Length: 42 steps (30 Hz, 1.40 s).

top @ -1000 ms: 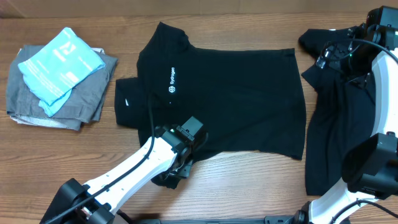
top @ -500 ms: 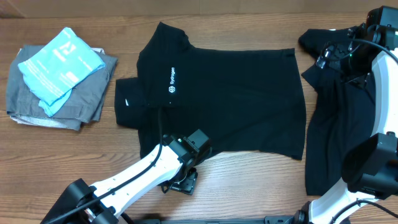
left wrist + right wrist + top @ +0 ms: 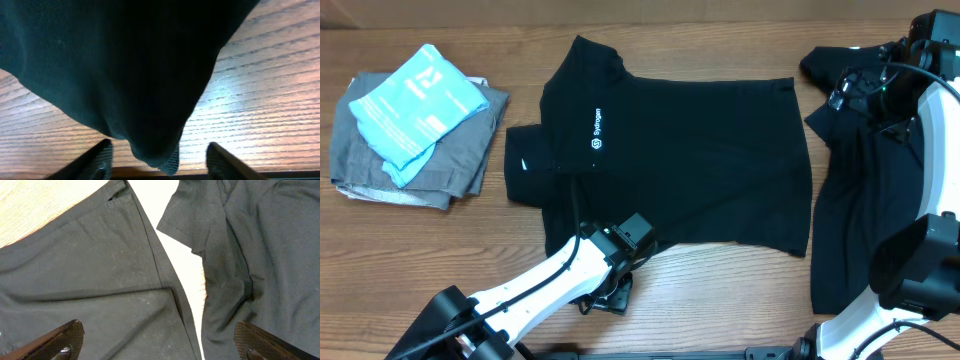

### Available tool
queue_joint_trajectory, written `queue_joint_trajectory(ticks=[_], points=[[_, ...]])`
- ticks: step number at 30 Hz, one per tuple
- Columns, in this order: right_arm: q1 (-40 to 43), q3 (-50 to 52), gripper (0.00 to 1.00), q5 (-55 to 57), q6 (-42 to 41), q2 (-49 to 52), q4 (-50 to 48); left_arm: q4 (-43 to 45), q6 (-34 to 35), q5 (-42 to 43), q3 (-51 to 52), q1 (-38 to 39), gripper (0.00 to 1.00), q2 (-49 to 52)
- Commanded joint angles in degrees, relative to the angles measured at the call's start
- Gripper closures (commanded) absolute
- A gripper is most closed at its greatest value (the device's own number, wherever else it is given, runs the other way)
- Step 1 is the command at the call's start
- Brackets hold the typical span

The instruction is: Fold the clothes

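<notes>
A black polo shirt (image 3: 690, 160) with a small white chest logo lies flat in the middle of the table, collar to the left. My left gripper (image 3: 611, 293) sits at its near edge. In the left wrist view a corner of the black fabric (image 3: 160, 150) lies between the fingers (image 3: 102, 160), with a gap on each side; the left gripper (image 3: 162, 164) is open. A second black garment (image 3: 860, 200) lies crumpled at the right. My right gripper (image 3: 842, 92) hovers open over the gap between the polo's hem (image 3: 100, 270) and that garment (image 3: 260, 255).
A grey folded garment (image 3: 380, 170) with a light blue packet (image 3: 415, 110) on top lies at the far left. Bare wooden table (image 3: 720, 290) runs along the near edge. The right arm's base (image 3: 920, 270) stands at the near right.
My left gripper has shifted a little toward the near side of the table. The right arm has not moved.
</notes>
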<state>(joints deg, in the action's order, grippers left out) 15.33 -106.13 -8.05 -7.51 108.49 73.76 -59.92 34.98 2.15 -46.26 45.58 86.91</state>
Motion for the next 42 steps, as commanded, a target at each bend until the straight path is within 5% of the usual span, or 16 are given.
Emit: queue_joint_trajectory(ticks=[1, 2, 7, 12, 26, 42], points=[[0.2, -0.8, 0.00, 0.4, -0.2, -0.7, -0.2, 0.3, 2.0, -0.7, 0.6, 0.3, 0.50, 0.4], [0.2, -0.8, 0.00, 0.4, -0.2, -0.7, -0.2, 0.5, 2.4, -0.7, 0.6, 0.3, 0.57, 0.4], [0.2, -0.8, 0.00, 0.4, -0.2, -0.7, -0.2, 1.8, 2.8, -0.9, 0.6, 0.3, 0.60, 0.4], [0.2, -0.8, 0.00, 0.4, -0.2, -0.7, -0.2, 2.1, 2.8, -1.1, 0.6, 0.2, 0.96, 0.4], [0.2, -0.8, 0.00, 0.4, -0.2, -0.7, -0.2, -4.0, 1.9, -3.0, -1.9, -8.1, 0.96, 0.4], [0.2, -0.8, 0.00, 0.4, -0.2, -0.7, -0.2, 2.4, -3.3, -5.8, -4.5, -18.8, 0.96, 0.4]])
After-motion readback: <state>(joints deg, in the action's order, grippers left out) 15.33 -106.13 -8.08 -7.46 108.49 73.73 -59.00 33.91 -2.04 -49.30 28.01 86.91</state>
